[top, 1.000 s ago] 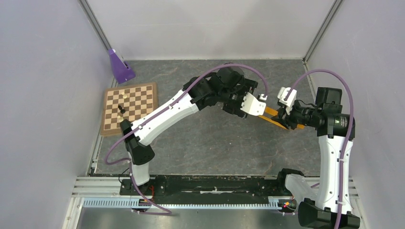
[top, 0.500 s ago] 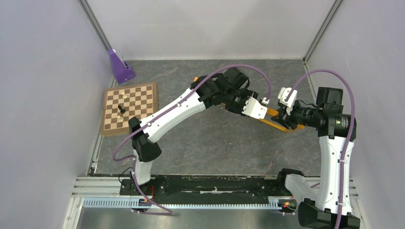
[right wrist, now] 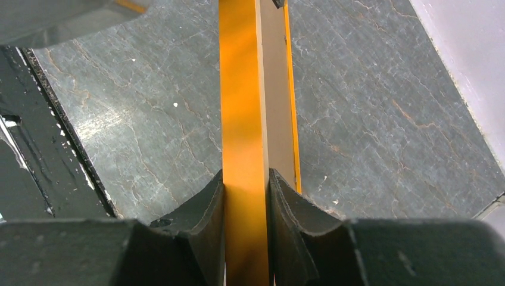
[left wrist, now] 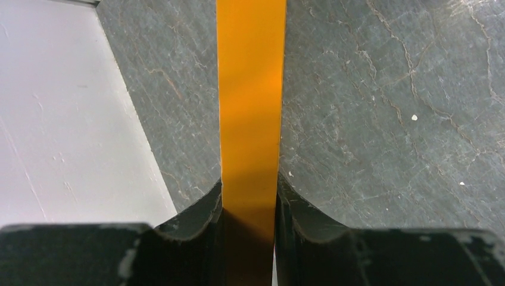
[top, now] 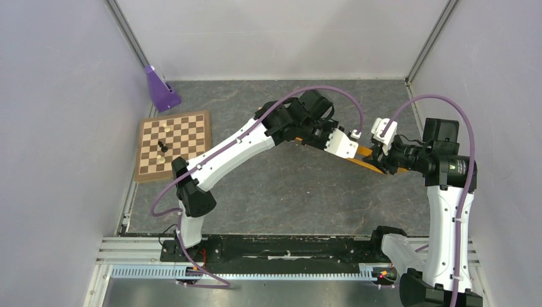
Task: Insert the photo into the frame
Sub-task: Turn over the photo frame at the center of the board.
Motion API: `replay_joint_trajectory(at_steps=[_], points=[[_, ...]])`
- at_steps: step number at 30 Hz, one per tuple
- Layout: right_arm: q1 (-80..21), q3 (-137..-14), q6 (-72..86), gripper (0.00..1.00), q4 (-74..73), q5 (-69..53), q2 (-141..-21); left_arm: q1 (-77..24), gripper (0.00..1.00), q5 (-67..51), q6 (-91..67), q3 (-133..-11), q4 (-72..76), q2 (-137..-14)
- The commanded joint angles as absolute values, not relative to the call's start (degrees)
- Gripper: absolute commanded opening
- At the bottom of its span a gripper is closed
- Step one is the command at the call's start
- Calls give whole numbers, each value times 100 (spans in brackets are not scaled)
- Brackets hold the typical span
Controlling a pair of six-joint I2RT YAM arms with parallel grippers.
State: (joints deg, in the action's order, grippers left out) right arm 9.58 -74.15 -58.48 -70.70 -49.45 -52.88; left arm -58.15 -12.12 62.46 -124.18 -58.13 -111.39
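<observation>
Grey, perhaps slate, tabletop [top: 287, 192]; pale lilac walls [top: 57, 128]

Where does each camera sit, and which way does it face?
Top external: above and behind the robot, looking down at the table; left arm and right arm meet at the frame.
Left wrist: on the left arm, looking along the frame's orange rail; left gripper clamps it.
Right wrist: likewise on the right arm; right gripper clamps a rail.
Shared: all show the frame.

Soft, even light, faint shadows; the frame [left wrist: 250, 89] carries a mild sheen, the near jaws blurred.
</observation>
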Motion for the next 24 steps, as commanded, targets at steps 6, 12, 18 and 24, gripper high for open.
replay_joint_trajectory(at_steps=[6, 12, 18, 24], points=[[975, -7274, -4920, 41, -5583, -4814, -5073, -5981, 2, -793, 5826, -13082, -6069, -11161], [972, -7223, -4339, 76, -5033, -4562, -4930, -5984, 2, -735, 5446, -13034, -6122, -11059], [983, -7496, -3286, 83, -4400, -3856, -4962, -5969, 2, -266, 5067, -13228, -6086, -11063], [984, -7448, -2000, 85, -3376, -3077, -4818, -5886, 2, 377, 4249, -13550, -5986, -11202]])
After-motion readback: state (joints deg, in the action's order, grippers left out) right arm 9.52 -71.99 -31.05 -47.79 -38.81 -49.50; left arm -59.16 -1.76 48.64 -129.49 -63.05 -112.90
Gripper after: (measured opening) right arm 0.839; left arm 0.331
